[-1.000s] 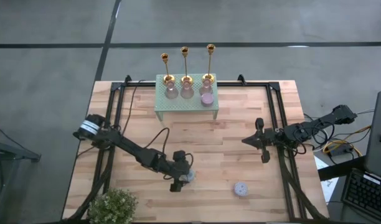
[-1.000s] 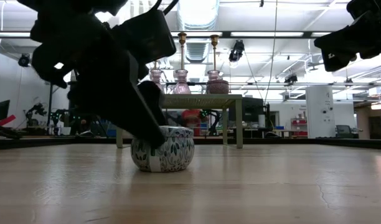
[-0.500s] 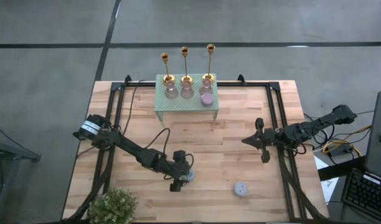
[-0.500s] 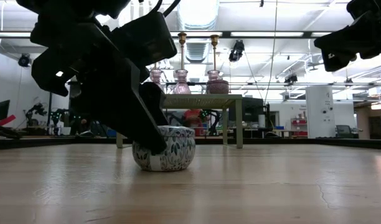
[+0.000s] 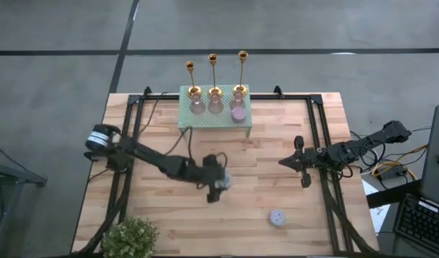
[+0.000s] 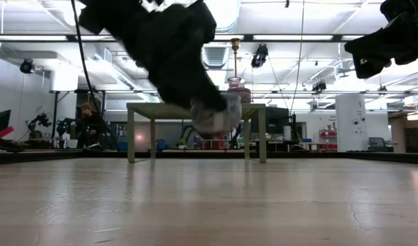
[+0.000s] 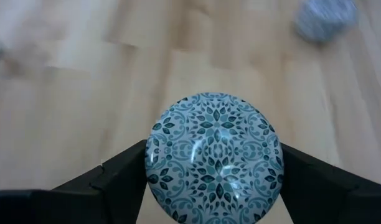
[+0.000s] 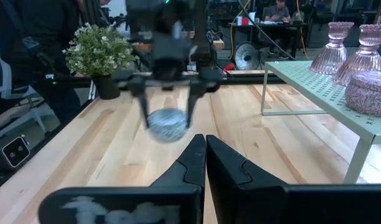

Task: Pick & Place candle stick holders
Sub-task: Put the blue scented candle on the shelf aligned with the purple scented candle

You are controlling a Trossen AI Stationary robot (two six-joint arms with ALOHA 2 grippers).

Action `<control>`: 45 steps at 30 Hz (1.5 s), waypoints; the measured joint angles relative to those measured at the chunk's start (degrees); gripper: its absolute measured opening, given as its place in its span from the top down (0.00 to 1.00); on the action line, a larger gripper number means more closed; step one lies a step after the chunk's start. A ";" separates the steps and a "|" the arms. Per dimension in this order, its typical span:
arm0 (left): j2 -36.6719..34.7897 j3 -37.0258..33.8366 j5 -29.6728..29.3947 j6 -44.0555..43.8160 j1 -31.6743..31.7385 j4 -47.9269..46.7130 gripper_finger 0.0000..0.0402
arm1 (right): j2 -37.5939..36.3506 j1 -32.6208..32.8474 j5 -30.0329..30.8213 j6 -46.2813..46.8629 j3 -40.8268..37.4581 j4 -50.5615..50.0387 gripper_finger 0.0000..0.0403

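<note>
High view, left to right. A potted plant (image 5: 130, 237) stands at the table's near left corner. The left arm reaches across the wooden table (image 5: 291, 143) toward its middle; the left gripper (image 5: 216, 183) has its jaws closed around a round patterned tin (image 7: 213, 156), which the left wrist view shows clamped between the two fingers (image 7: 119, 175) and the low view shows carried clear of the table top. At the far edge stands a pale green perforated stand (image 5: 215, 119) bearing pink glass pieces and a pink lidded dish (image 5: 238, 113); the three gold candle stick holders (image 5: 213, 74) rise in a row at the stand's back edge, untouched and well apart from both grippers. Another small round tin stands on the table nearer the front, right of centre. The right gripper (image 5: 300, 162) hangs over the right half of the table, jaws shut and empty. Judged from this arrangement, the step in hand is transport of the tin, not of the candle stick holders. The next move calls for a chosen resting place, a level descent, and release only once the tin's base bears on a surface.
</note>
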 joint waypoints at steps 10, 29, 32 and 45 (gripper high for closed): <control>-10.27 4.56 -5.14 -3.90 11.75 -10.92 0.24 | -0.07 0.00 0.00 -0.03 0.00 0.11 0.98; -10.33 6.90 -6.54 -2.54 27.10 -13.73 0.24 | -0.07 0.04 0.01 -0.03 0.02 0.20 0.98; -10.19 6.90 -6.97 -2.37 28.11 -13.74 0.24 | -0.07 0.04 0.00 0.02 0.02 0.20 0.98; -10.01 6.85 -7.62 -1.87 30.24 -12.97 0.22 | -0.07 0.02 0.00 -0.03 0.02 0.21 0.98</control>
